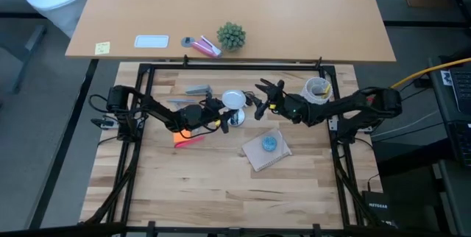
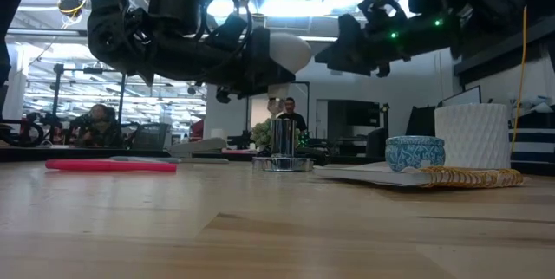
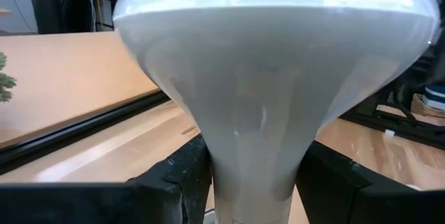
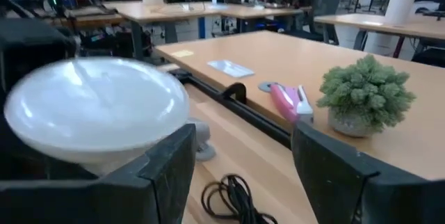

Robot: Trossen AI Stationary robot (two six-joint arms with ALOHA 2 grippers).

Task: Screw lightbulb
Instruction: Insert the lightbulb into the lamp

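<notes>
Lightbulb [image 1: 233, 100]: frosted white globe held near the middle back of the wooden table, above the metal socket; in the low view it hangs at [image 2: 282, 52], its screw base showing below the dark fingers.
Left arm: reaches in from the table's left edge toward the centre.
Left gripper [image 1: 221, 113]: clamped on the lightbulb's narrowing neck; the left wrist view shows the bulb [image 3: 268, 78] filling the picture, a dark finger [image 3: 177, 175] pressed on each side, and the base cut off below.
Pink marker [image 1: 189, 140]: lies on the table under the left arm; in the low view it rests flat at [image 2: 111, 165].
Metal socket [image 2: 283, 147]: shiny cylinder on a round foot, standing upright directly beneath the bulb with a clear gap between them; from above only its edge is covered by the bulb and gripper.
Black cord [image 4: 233, 197]: coiled on the table, only partly visible.
Blue round blob [image 1: 269, 143]: sits on a piece of card just right of centre.
Right gripper [image 1: 263, 98]: hangs just right of the bulb, fingers spread apart, nothing between them; whether a fingertip touches the globe cannot be made out.
Right arm: comes in from the table's right edge.
Small plant [image 1: 231, 36]: on the far desk beyond the frame.
</notes>
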